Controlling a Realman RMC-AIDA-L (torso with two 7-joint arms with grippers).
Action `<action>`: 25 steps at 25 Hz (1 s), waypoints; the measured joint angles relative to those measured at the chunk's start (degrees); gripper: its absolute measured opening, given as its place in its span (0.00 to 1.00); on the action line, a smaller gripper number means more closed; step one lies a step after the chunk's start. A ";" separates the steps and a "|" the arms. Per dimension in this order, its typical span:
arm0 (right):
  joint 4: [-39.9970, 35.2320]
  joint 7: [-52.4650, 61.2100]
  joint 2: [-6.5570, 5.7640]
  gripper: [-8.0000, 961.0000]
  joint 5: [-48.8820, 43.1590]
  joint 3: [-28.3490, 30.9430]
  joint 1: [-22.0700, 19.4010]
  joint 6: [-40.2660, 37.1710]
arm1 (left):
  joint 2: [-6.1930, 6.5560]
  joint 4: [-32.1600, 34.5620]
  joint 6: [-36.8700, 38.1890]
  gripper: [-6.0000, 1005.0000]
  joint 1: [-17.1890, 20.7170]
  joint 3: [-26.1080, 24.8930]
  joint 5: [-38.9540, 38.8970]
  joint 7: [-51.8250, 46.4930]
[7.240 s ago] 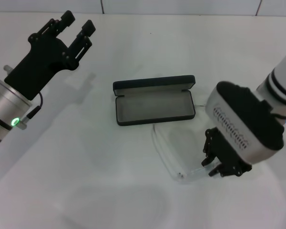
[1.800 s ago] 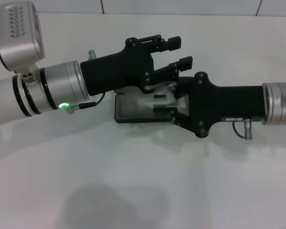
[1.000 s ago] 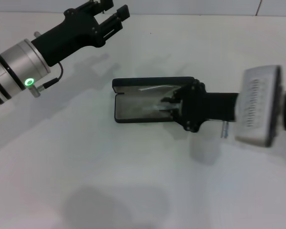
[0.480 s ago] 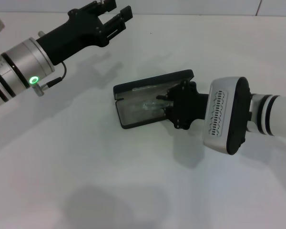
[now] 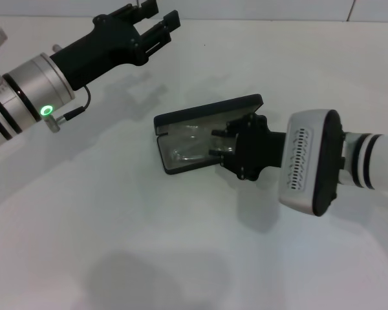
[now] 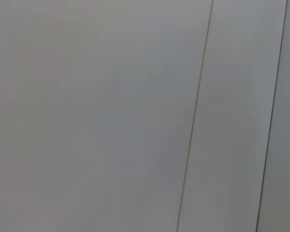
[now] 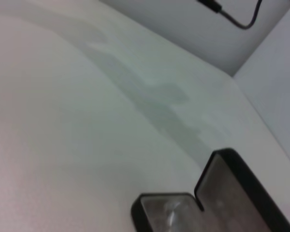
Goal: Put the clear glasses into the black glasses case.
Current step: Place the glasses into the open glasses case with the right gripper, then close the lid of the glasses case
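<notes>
The black glasses case (image 5: 181, 120) lies open and skewed in the middle of the white table, its lid standing up at the back. The clear glasses (image 5: 189, 148) lie in its grey-lined tray. My right gripper (image 5: 217, 144) reaches in from the right and sits at the tray's right end, over that end of the glasses. My left gripper (image 5: 158, 14) hangs open and empty at the back, left of centre, well away from the case. The right wrist view shows the case (image 7: 241, 186) with a clear glint in its tray. Only pale, bare surface shows in the left wrist view.
White table (image 5: 149, 245) all around the case, with a tiled wall edge along the back. A black cable (image 7: 237, 19) hangs near the wall in the right wrist view.
Since a second ago the case has stayed askew, its right end still farther back. My right wrist has rolled and the glasses have gone lower into the tray. The left arm has barely moved.
</notes>
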 joint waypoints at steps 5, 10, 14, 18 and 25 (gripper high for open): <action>-2.87 0.49 -0.76 0.29 -0.98 7.25 -2.93 -15.41 | 0.01 -0.01 0.00 0.54 0.39 -0.03 0.00 -0.13; 0.13 4.93 -0.90 0.29 -5.26 26.59 -2.86 -39.79 | 0.04 -0.01 -1.01 0.54 -0.33 0.04 1.24 -2.15; 8.02 5.77 -0.90 0.29 -5.50 43.83 -1.27 -49.79 | 0.01 0.04 -5.32 0.54 -1.34 0.10 3.49 -4.35; 13.36 5.88 -0.58 0.29 -4.50 56.86 -1.58 -50.67 | -0.05 0.05 -9.49 0.54 -2.52 0.18 7.23 -6.61; 21.49 4.03 -0.82 0.29 5.73 65.12 -2.01 -50.56 | -0.32 -0.16 -15.08 0.54 -4.64 6.82 10.69 -7.21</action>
